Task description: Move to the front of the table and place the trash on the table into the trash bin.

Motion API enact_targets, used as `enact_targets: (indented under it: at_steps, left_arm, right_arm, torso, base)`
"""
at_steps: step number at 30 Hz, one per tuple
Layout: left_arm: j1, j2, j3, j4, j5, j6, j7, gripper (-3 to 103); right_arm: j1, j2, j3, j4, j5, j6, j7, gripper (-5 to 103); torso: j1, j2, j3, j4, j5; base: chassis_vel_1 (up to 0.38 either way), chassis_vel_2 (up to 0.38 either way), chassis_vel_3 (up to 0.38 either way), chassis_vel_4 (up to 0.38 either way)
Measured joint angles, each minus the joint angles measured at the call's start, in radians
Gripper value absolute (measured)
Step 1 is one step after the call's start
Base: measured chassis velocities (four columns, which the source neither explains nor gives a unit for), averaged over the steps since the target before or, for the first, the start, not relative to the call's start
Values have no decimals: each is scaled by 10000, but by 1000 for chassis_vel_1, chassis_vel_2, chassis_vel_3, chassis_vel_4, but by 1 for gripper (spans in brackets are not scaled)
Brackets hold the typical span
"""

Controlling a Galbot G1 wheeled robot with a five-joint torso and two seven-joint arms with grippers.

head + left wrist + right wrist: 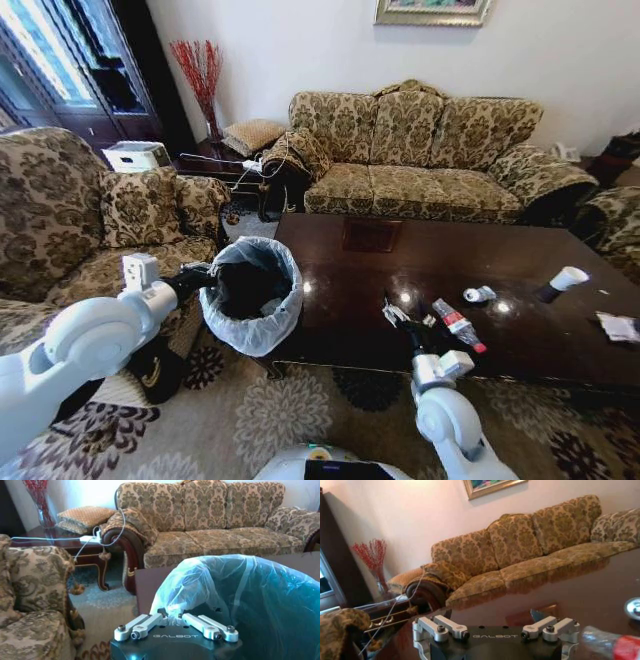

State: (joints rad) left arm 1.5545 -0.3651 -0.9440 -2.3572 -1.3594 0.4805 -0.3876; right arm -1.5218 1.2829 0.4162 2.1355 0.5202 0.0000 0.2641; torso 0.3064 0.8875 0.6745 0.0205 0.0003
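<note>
The left gripper (205, 277) pinches the bin (252, 296) liner at its 9 o'clock rim. The right gripper (410, 327), fingers spread, hovers by the bottle (458, 325); grasping it seems next.

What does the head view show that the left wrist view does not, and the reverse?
Head view alone: the right gripper open by the bottle on the table, plus a can and a paper cup. Left wrist view alone: a close-up of the left gripper pinching the bag at the rim. Both: the trash bin and the sofa.
</note>
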Motion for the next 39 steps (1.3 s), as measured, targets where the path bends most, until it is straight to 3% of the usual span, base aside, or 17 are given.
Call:
enact_targets:
  at_steps: [12, 17, 19, 24, 27, 31, 35, 39]
  left_arm:
    - [9, -14, 36, -35, 2, 2, 25, 3]
    - [1, -37, 66, -81, 2, -4, 91, 3]
    - [0, -67, 75, -107, 3, -35, 171, 3]
    - [22, -161, 109, -175, 81, -150, 366, 3]
    - [34, -243, 206, -191, 192, -187, 389, 3]
    - [46, -239, 200, -166, 221, -187, 389, 3]
    - [17, -219, 197, -136, 221, -187, 395, 3]
    - [15, -242, 206, -140, 223, -188, 406, 3]
  right_arm:
    - [441, -35, 72, -533, -76, -41, -99, 100]
    - [759, 8, 13, -1384, -384, 427, -106, 100]
    - [877, -27, 123, -2040, -985, 607, -382, 100]
    - [1050, -145, 169, -2933, -1393, 888, -821, 100]
    - [1128, -266, 96, -3520, -1391, 994, -1986, 100]
    - [1165, -246, 18, -3626, -1537, 1030, -2619, 100]
    - [1371, -234, -143, -4051, -2146, 845, -2690, 100]
    - [1635, -189, -345, -4313, -2262, 419, -2189, 100]
  torso:
    - [2, 0, 1, 0, -3]
    - [2, 0, 0, 0, -3]
    - [2, -1, 1, -4, 12]
    - [3, -1, 2, -6, 7]
    - [2, -1, 1, 0, -13]
    - [2, 0, 0, 10, -11]
    - [1, 0, 0, 1, -4]
    - [2, -1, 1, -3, 9]
  base:
    - [-260, -252, 271, 259]
    - [-312, -307, 295, 315]
    - [-227, -240, 212, 247]
    - [-125, -126, 82, 74]
    - [12, 23, -12, -5]
    - [53, 77, -28, -17]
    - [29, 38, -1, -6]
    - [-14, -31, 0, -9]
